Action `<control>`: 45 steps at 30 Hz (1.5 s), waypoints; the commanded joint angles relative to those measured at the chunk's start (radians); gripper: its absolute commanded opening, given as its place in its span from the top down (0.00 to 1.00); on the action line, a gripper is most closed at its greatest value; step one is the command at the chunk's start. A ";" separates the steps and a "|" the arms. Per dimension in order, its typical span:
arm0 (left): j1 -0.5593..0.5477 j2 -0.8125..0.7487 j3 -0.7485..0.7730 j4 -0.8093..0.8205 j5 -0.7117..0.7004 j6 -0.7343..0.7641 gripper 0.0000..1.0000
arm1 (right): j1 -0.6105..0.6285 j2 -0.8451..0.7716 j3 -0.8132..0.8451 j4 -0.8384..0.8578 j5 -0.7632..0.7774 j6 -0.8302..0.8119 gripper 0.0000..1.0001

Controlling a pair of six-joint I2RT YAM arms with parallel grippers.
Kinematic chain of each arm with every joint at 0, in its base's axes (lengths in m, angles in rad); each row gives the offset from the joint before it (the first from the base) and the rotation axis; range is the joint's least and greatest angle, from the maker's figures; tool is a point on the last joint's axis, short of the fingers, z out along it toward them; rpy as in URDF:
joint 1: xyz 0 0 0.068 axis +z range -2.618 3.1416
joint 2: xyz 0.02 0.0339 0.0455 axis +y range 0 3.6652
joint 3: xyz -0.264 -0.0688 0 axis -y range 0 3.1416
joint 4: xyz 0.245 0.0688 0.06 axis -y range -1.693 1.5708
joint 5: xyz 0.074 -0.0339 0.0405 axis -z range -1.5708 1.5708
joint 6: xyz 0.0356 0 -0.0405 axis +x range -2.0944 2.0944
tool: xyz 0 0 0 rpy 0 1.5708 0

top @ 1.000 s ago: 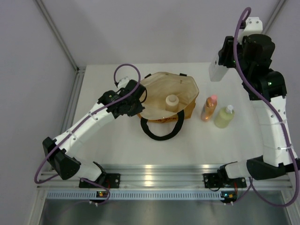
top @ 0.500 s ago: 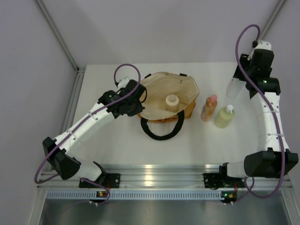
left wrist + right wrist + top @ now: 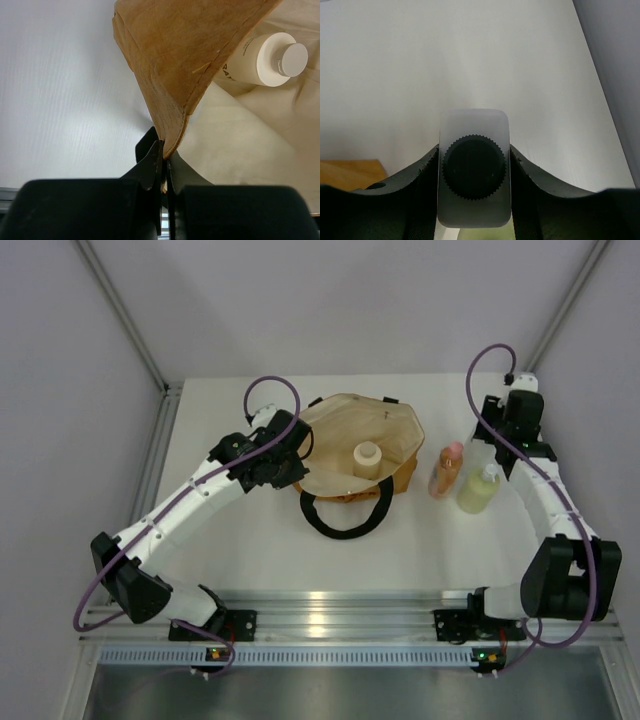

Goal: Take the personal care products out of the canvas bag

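Right wrist view: the clear bottle (image 3: 474,125) is held by the right end effector (image 3: 474,167) near the right edge of the counter (image 3: 470,60). The yellow-green bottle (image 3: 478,490) beside it could be toppled on lowering. The bag (image 3: 185,55) rim is pinched by the left end effector (image 3: 162,160).

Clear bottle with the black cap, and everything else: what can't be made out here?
The clear bottle: right wrist view shows only its capped top; its base, and whether it touches the table, is hidden. In the top view the right arm mostly covers it.
The cream cylinder: left wrist view, its label is cut off by the rim of the canvas bag.
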 commanded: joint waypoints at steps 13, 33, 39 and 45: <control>-0.003 -0.013 0.002 0.024 0.026 0.013 1.00 | -0.005 0.040 -0.090 0.394 -0.097 -0.077 1.00; -0.003 -0.010 -0.001 0.024 0.032 0.010 1.00 | -0.002 0.028 0.106 0.150 -0.082 -0.088 0.20; -0.003 -0.004 0.005 0.025 0.027 0.009 1.00 | 0.140 -0.033 0.265 -0.024 -0.071 -0.010 0.24; -0.003 0.007 0.014 0.025 0.027 0.006 1.00 | 0.443 -0.082 0.405 -0.199 0.032 0.024 0.28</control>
